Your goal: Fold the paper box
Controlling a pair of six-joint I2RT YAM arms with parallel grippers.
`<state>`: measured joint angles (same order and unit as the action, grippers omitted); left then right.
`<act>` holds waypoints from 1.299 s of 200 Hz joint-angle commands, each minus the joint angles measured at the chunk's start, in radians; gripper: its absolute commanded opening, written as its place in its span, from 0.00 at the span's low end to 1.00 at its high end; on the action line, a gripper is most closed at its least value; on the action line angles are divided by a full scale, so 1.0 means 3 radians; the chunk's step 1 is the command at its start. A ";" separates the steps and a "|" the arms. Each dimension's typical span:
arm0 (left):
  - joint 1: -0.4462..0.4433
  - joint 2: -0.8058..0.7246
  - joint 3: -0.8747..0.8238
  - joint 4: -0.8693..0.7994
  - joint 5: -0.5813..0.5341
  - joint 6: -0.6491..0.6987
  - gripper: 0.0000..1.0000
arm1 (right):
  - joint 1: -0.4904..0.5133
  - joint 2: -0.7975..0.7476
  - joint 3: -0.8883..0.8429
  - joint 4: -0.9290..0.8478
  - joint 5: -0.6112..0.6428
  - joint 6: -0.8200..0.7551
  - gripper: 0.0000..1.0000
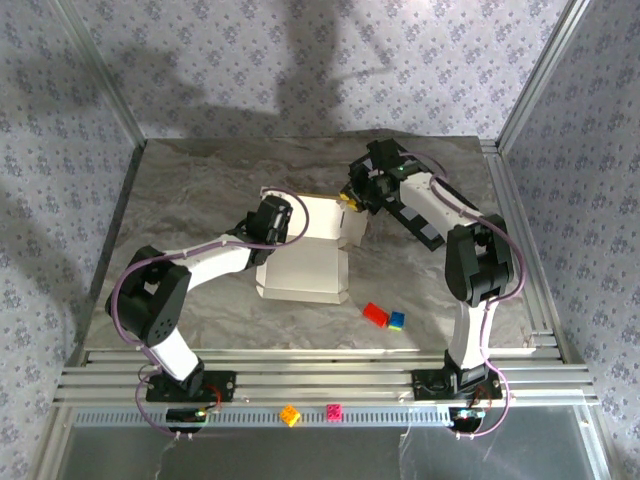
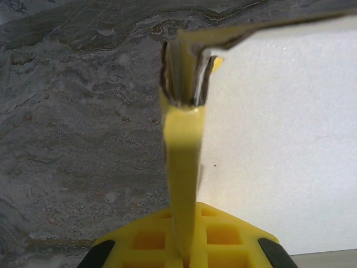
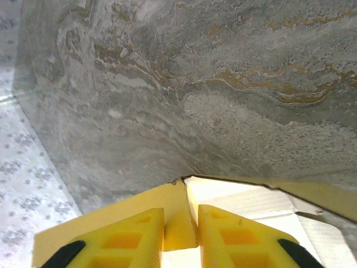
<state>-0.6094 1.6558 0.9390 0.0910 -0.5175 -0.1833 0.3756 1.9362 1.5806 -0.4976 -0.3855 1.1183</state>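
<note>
Box status: the paper box [image 1: 305, 262] lies near the middle of the marble-grey table [image 1: 190, 200], partly folded. From the top camera I see mostly its white inner face. One panel lies flat toward the near edge and a second panel rises behind it toward the far side. Short walls stand up along the near panel's edges. Yellow outer face shows only as a thin strip along the far edge.

Left pincer [image 1: 281, 222]: it sits at the box's far left edge. In the left wrist camera its jaws are closed narrow on a thin yellow wall of the box [image 2: 279, 139]. That wall runs edge-on straight up from between the pads [image 2: 184, 252]. The white face lies to the right of it and bare table to the left. At the wall's far end the card is creased, with layers gaping apart.

Right pincer [image 1: 352, 203]: it is at the box's far right corner. In the right wrist camera its fingers [image 3: 180, 231] stand narrow with a small yellow flap filling the gap between them. I read that as the fingers still closing on the flap. White inner card [image 3: 245, 204] spreads to the right just past the fingertips, and a yellow panel slopes away to the left.

A red brick [image 1: 375, 314] and a blue brick [image 1: 397, 320] touch each other on the table, near the box's near right corner but apart from it.
</note>
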 commanded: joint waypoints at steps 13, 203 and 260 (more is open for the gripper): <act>-0.0010 -0.0130 -0.0001 0.0106 -0.0006 -0.0004 0.00 | 0.0028 -0.0033 -0.0218 0.0424 -0.0048 0.0484 0.14; 0.0414 -0.0161 -0.0242 0.0397 0.0595 -0.0355 0.00 | 0.0440 -0.0696 -0.1408 0.1312 0.0697 0.0529 0.00; 0.0536 -0.0148 -0.0301 0.0535 0.0785 -0.0515 0.00 | 0.0527 -0.0709 -0.1555 0.1726 0.0863 0.0523 0.00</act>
<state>-0.4774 1.6413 0.8570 0.1623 -0.3084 -0.2787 0.5194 1.7367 1.1519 0.0109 -0.1680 1.2900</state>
